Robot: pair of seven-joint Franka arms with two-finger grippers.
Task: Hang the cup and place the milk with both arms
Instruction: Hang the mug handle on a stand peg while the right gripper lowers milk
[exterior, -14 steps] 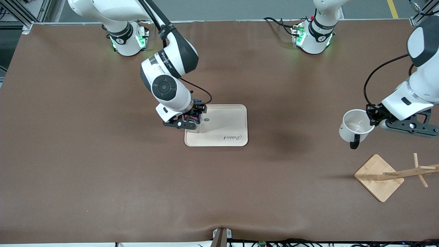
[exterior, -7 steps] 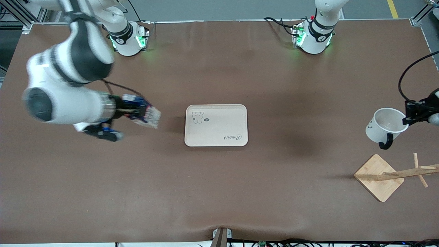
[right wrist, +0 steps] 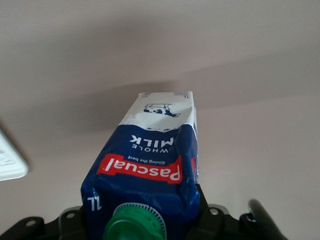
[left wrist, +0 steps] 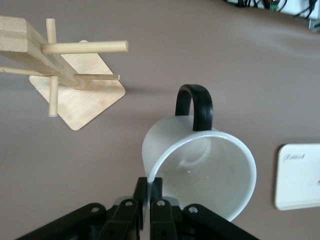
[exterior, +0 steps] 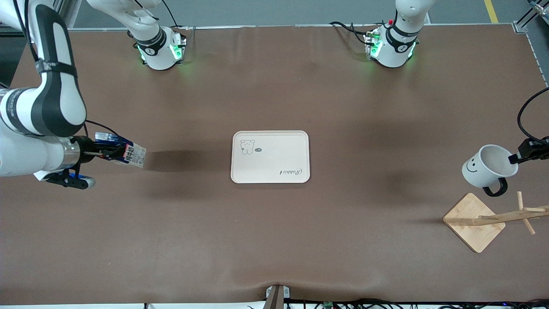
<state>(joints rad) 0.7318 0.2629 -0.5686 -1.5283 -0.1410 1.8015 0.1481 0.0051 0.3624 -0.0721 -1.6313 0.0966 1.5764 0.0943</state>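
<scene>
Gripping the milk (exterior: 124, 153) roughly upright in my right gripper (exterior: 112, 151), jaws clamped on its top, above bare table (exterior: 274, 240). My left gripper (left wrist: 149, 197) pinches the cup (exterior: 489, 167) rim, rack (exterior: 493, 219) just below it.

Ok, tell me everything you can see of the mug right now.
The mug is small, white and glossy like ceramic, with a black loop handle and a black smiley face on its side. It is empty and tipped, mouth angled up toward the left arm. The left pincer is shut on its rim and holds it in the air over the bare table beside the wooden rack. Nothing else touches it.
</scene>
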